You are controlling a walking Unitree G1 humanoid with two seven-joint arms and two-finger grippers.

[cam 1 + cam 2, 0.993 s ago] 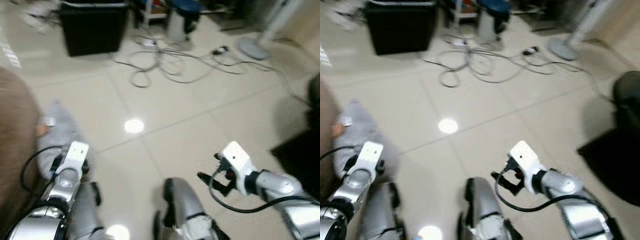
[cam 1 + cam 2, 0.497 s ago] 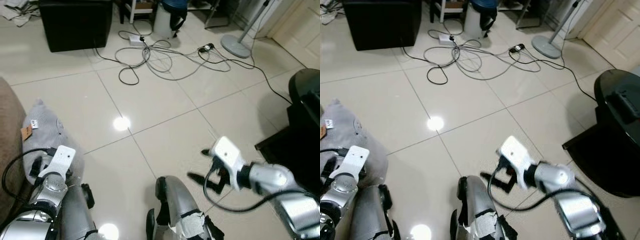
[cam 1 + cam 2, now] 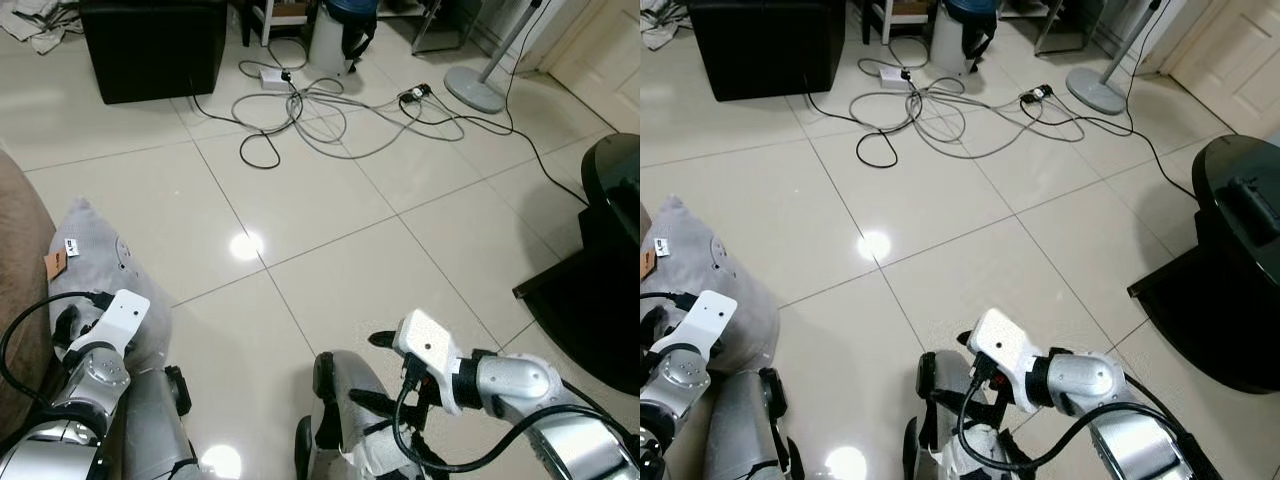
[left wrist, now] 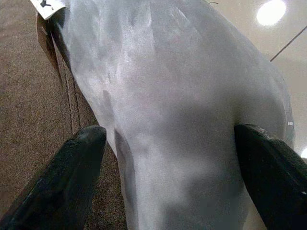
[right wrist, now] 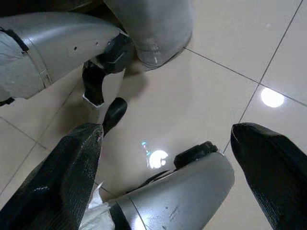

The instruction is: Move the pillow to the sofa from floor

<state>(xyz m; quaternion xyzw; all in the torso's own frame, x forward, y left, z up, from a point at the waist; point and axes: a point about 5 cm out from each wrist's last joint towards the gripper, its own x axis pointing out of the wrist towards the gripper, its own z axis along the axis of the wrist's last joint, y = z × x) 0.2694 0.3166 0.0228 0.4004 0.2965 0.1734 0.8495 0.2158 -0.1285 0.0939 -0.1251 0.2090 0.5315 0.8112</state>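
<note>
The right pincer (image 5: 163, 158) has swung inward, hanging spread above the floor (image 3: 330, 210), while the left pincer (image 4: 168, 158) is straddling, spread, the grey pillow (image 3: 105, 265) against the brown sofa (image 3: 18, 290).

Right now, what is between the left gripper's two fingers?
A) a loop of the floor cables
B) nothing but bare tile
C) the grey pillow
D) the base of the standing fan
C: in the left wrist view the left gripper has its fingers spread to either side of the grey pillow, which lies against the brown sofa.
</note>
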